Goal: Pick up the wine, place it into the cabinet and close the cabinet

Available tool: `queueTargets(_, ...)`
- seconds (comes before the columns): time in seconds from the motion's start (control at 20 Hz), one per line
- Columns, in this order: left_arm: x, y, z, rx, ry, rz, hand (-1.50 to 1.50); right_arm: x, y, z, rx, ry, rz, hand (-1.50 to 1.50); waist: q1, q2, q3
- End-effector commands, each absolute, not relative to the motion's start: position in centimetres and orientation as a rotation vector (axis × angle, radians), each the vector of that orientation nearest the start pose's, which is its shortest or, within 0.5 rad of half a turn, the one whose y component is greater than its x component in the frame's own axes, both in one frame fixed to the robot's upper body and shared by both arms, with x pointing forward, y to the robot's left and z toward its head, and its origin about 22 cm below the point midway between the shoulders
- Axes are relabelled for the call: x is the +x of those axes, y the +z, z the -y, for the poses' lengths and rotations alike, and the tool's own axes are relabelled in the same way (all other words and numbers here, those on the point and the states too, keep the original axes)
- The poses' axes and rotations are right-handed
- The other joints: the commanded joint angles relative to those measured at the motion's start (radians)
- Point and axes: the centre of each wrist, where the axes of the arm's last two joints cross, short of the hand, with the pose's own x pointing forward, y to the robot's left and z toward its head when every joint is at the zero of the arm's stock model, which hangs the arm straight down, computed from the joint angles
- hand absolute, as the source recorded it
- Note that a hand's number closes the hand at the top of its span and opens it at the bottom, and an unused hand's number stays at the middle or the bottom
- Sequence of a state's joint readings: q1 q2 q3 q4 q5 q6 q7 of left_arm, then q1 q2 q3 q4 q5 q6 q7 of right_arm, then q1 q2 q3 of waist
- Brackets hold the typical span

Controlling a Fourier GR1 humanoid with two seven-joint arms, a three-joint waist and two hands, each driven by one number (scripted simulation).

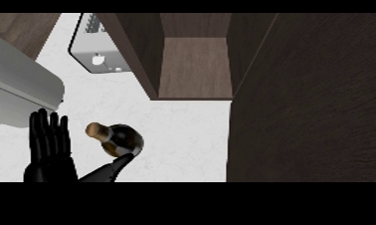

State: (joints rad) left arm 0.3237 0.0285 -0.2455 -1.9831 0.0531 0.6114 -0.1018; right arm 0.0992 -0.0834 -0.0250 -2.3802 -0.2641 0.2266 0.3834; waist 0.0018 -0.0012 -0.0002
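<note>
While the left hand (50,142) rests flat and open, the wine bottle (117,138) stands beside it (cork tilted left). One dark fingertip touches its base. The cabinet (195,64) stands open.

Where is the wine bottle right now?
In the head view the wine bottle stands on the white counter at lower left, just right of the upright open robot hand and below the open cabinet.

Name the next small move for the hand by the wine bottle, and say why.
Probably close the left hand around the wine bottle: a fingertip only touches its base, nothing grips it yet, and the cabinet already stands open. The left hand rests open beside it.
</note>
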Motion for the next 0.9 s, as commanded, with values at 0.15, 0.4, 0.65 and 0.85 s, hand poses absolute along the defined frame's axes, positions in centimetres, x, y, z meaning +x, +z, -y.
queueTargets(0.15,15.8,-1.5,-22.7,0.375,0.493,1.692,-1.50,15.7,15.7,24.0,0.265,0.231,1.909,-1.50,-0.001,0.001,0.000)
queueTargets(0.4,15.9,-1.3,-24.3,0.339,0.452,1.650,-1.50,16.3,17.2,24.5,0.259,0.237,1.918,-1.50,0.000,0.001,0.000)
queueTargets(0.65,14.6,-2.8,-22.4,0.358,0.450,1.637,-1.50,15.1,16.6,24.0,0.266,0.263,1.901,-1.50,-0.001,0.000,0.000)
queueTargets(0.85,15.4,-4.0,-24.7,0.327,0.459,1.632,-1.50,16.4,17.4,23.0,0.251,0.245,1.913,-1.50,0.002,0.001,0.000)
